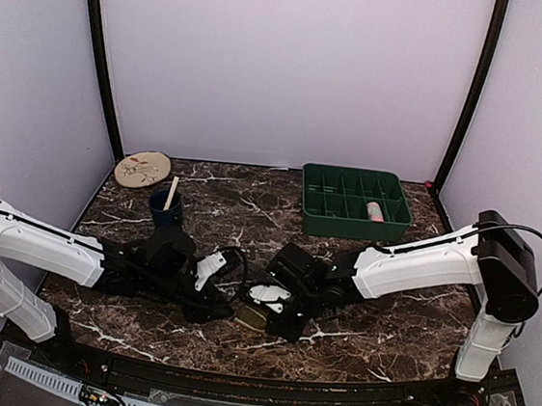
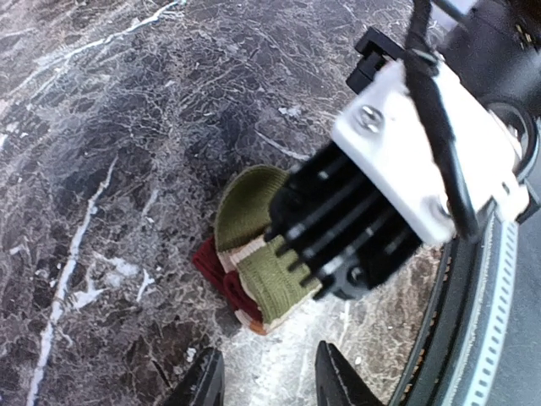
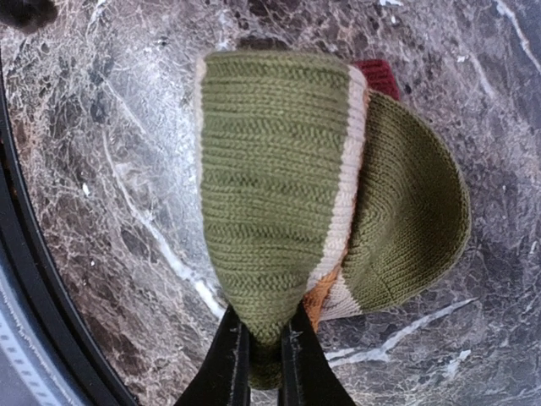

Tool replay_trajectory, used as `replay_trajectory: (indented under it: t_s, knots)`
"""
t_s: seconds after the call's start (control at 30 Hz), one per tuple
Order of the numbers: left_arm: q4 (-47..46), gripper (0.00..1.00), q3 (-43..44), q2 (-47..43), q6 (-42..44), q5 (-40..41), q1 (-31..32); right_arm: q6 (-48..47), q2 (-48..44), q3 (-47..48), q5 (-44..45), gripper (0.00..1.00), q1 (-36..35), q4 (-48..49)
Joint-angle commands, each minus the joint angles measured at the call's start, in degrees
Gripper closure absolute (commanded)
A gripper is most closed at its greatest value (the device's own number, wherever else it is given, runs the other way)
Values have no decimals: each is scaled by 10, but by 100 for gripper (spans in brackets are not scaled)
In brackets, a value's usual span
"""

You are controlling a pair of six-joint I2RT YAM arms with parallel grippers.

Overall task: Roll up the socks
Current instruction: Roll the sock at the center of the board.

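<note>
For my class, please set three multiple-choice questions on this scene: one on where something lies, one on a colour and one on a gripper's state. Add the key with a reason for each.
1. Where on the table is the round plate?
A) far left corner
B) near right corner
C) the middle

2. What is the main colour of the sock pinched by the right gripper?
A) blue
B) olive green
C) white

3. The left gripper is:
A) shut on the sock
B) shut on the plate
C) open and empty

Key:
1 A, since the top view shows the plate by the back wall on the left.
2 B, since the right wrist view shows olive knit with cream and red stripes.
3 C, since the left wrist view shows its fingers apart with nothing between them.
</note>
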State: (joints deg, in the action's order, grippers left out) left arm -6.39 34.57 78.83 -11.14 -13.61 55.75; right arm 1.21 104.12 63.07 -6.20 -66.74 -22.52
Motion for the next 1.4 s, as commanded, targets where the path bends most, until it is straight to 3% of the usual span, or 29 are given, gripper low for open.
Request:
replay_trajectory:
  t_s: [0.0,0.33,0.67,1.37]
  knots:
    - [-60,60,-18,-21,36,51,22,11,23,17,-76,100,32,-49]
    - [-60,58,9,0,166,107,89,4,47,51,-199,100,94,-88]
    - [-24,57,78,85,301,133,135,-4,81,77,-292,100,149,-122]
    - [-49,57,109,161,435,221,151,-39,129,143,-351,100,175,-196]
